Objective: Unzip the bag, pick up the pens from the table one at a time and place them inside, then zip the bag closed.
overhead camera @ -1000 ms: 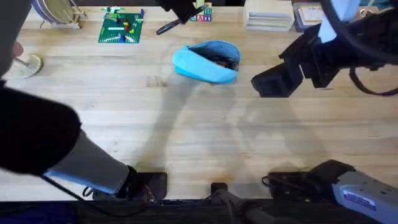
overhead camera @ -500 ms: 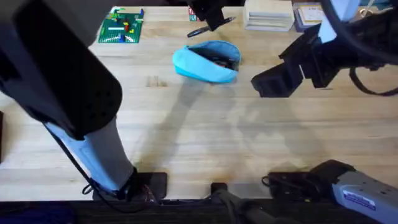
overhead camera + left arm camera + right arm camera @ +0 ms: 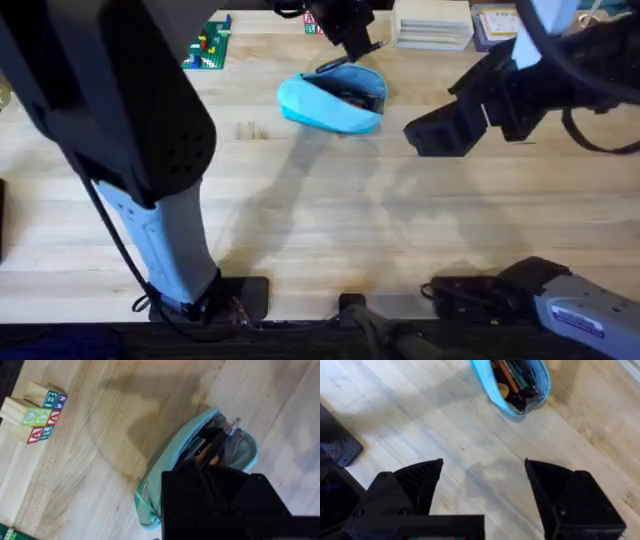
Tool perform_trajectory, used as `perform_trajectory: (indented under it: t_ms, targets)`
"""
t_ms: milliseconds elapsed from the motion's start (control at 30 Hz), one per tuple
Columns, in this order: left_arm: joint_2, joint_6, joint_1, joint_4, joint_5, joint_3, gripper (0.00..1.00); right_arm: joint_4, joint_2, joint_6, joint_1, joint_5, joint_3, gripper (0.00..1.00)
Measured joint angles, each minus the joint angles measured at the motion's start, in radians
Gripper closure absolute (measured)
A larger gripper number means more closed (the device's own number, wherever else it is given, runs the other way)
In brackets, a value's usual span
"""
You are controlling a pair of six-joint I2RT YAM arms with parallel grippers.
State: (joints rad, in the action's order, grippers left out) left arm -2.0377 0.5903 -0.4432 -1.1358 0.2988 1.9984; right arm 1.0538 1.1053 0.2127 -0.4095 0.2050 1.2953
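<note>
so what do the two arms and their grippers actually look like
Both arms are black with pale grey-white segments; the right arm carries a small blue label near its base, and thin black cables trail along both. The right gripper has chunky black angular fingers with a ribbed texture. The left gripper is a boxy black block.

Pale wood table (image 3: 330, 220) with blue bag (image 3: 332, 100), lettered blocks (image 3: 37, 412)
</note>
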Motion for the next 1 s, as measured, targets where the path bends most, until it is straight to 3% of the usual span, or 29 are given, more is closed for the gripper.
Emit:
perform_trajectory:
  t_ms: [533, 1000]
  targets:
    - [-0.103, -0.003, -0.006, -0.053, -0.003, 0.001, 0.958, 0.0, 0.0, 0.0, 0.0, 0.0, 0.0, 0.004]
    - [-0.108, -0.003, -0.006, -0.054, -0.007, 0.001, 0.958, 0.0, 0.0, 0.0, 0.0, 0.0, 0.0, 0.004]
